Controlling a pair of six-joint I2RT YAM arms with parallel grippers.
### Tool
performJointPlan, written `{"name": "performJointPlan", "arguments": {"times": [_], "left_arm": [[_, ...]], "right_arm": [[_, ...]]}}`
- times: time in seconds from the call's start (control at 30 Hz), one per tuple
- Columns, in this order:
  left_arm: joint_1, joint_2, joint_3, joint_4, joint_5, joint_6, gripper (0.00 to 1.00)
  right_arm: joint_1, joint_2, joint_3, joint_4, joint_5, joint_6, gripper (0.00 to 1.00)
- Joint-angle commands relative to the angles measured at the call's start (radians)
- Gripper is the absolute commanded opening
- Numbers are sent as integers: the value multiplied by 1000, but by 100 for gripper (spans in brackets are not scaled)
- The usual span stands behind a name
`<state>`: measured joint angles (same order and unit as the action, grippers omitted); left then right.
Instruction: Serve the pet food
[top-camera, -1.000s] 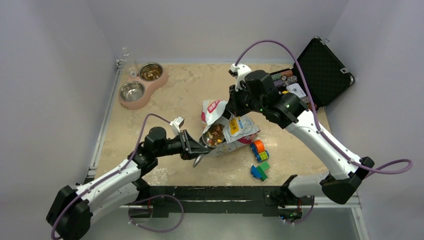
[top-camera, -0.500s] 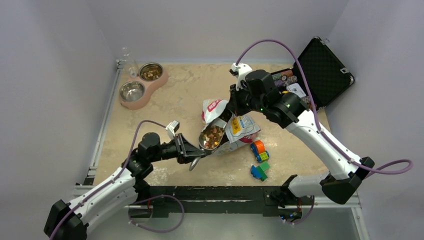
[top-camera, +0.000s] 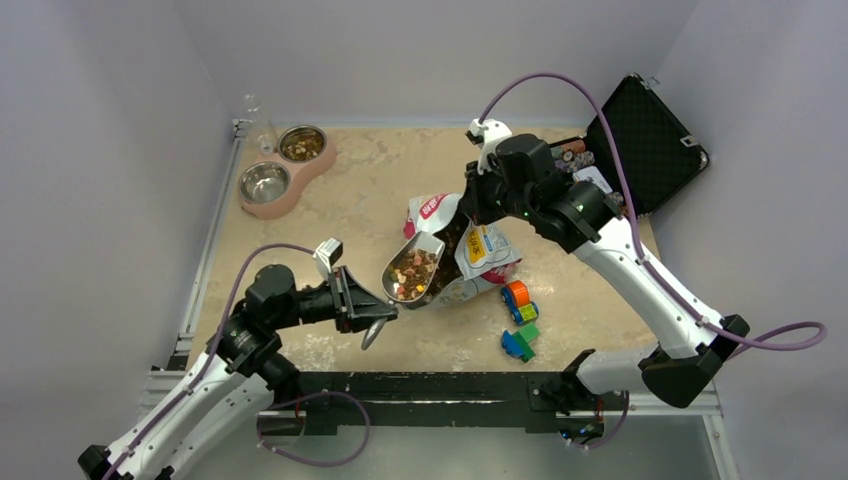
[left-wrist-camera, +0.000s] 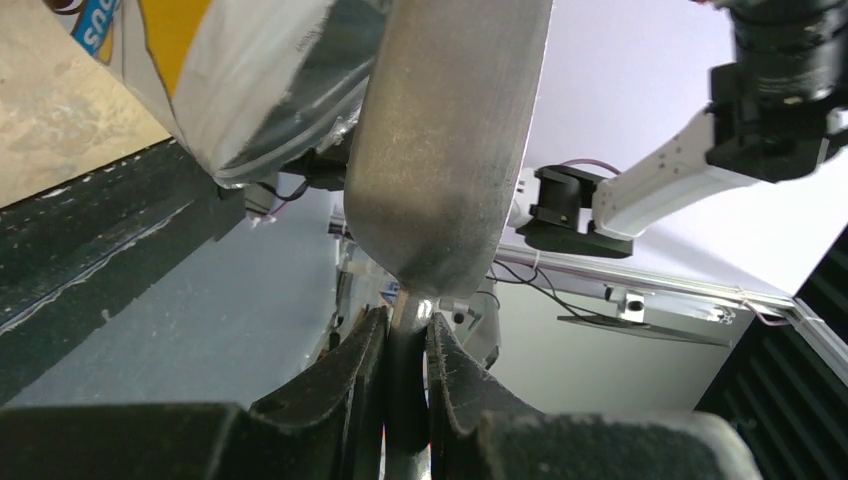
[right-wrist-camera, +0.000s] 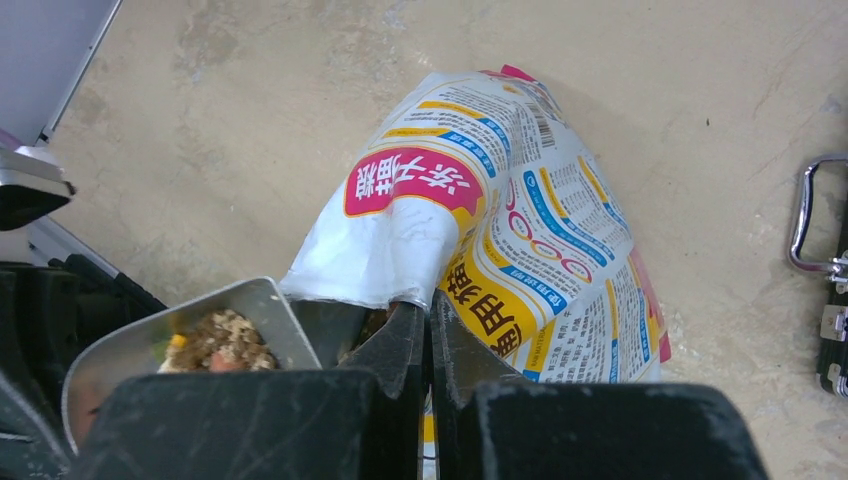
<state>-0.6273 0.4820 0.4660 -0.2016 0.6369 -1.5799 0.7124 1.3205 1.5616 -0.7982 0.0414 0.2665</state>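
My left gripper (top-camera: 372, 310) is shut on the handle of a metal scoop (top-camera: 412, 268) heaped with brown kibble (top-camera: 408, 272), held just outside the mouth of the bag. In the left wrist view the scoop's underside (left-wrist-camera: 440, 150) rises from my gripper (left-wrist-camera: 408, 325). My right gripper (top-camera: 468, 212) is shut on the rim of the white, yellow and red pet food bag (top-camera: 478, 252) and holds it open. The right wrist view shows the gripper (right-wrist-camera: 428, 315) pinching the bag's edge, the bag (right-wrist-camera: 520, 240), and the scoop (right-wrist-camera: 180, 340) at lower left.
A pink double bowl stand (top-camera: 286, 171) sits at the far left; its far bowl (top-camera: 301, 144) holds kibble, its near bowl (top-camera: 264, 181) looks bare. Coloured toy blocks (top-camera: 519, 310) lie right of the bag. An open black case (top-camera: 640, 140) with poker chips stands at the far right.
My left arm has drawn back to the left and toward the near edge, pulling the filled scoop out of the bag's mouth. My right gripper has kept its hold on the bag.
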Motion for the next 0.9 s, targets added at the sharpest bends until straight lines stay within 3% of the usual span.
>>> {"name": "performJointPlan", "arguments": {"times": [0.0, 0.23, 0.4, 0.67, 0.87], "left_arm": [[14, -32, 104, -52, -15, -19, 0], [23, 0, 219, -77, -49, -27, 0], [95, 108, 284, -26, -81, -71, 0], [264, 467, 491, 134, -81, -74, 0], [451, 691, 585, 203, -37, -46, 0]], "right_arm": [[-33, -56, 64, 111, 43, 4, 0], [-52, -71, 2, 114, 48, -11, 0], [-51, -98, -56, 119, 32, -15, 0], [-43, -144, -141, 100, -37, 2, 0], [-8, -150, -119, 91, -66, 10, 0]]}}
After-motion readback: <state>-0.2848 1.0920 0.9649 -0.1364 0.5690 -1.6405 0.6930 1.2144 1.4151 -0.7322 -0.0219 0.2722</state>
